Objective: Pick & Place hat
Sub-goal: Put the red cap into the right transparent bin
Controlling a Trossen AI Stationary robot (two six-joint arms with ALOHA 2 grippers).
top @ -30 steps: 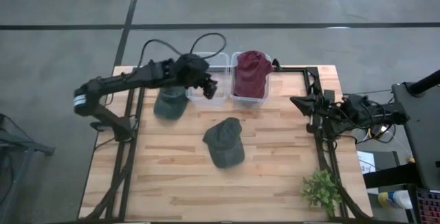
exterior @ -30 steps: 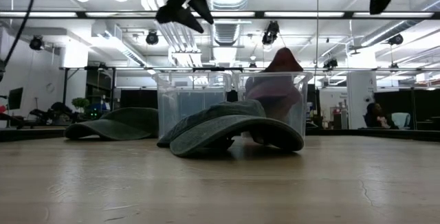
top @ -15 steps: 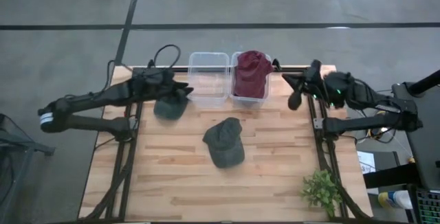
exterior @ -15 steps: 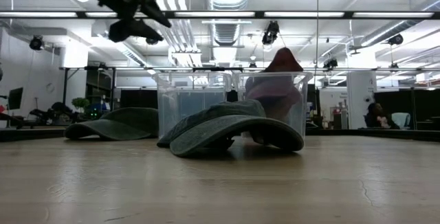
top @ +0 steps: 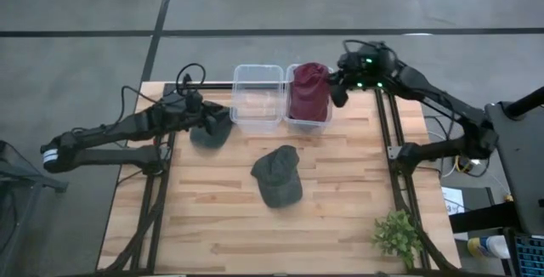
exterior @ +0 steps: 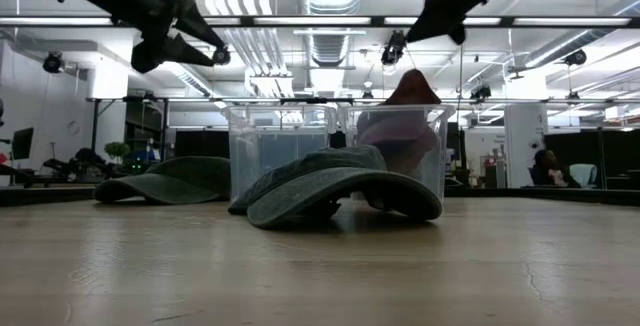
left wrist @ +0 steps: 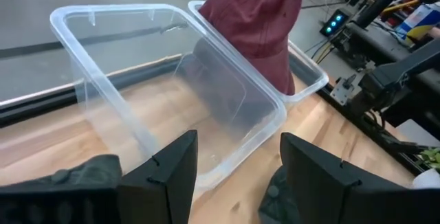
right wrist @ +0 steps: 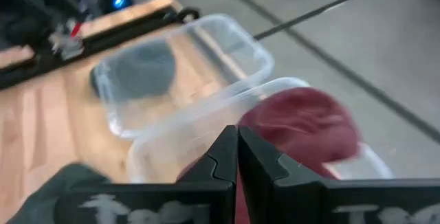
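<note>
Three hats show. A dark green hat (top: pixel 277 176) lies crown up mid-table. A second green hat (top: pixel 209 132) lies left of two clear bins. A red hat (top: pixel 309 91) sits in the right bin (top: pixel 293 122), rising above its rim. The left bin (top: pixel 257 98) holds nothing. My left gripper (top: pixel 217 117) hovers open above the left green hat, next to the left bin (left wrist: pixel 165 93). My right gripper (top: pixel 337 95) is shut, in the air just right of the red hat (right wrist: pixel 302 124). In the low view both grippers (exterior: pixel 205 54) (exterior: pixel 420 31) hang well above the bins.
A small potted plant (top: pixel 397 236) stands at the table's near right corner. Black frame rails (top: pixel 387 124) run along the table's left and right sides. Bare wood (top: pixel 212 226) spreads in front of the middle hat.
My left gripper has swung from above the left bin toward the table's left and now hangs over the left green hat. My right arm has come in from the table's right edge toward the far side and the red hat's bin. No hat has moved.
</note>
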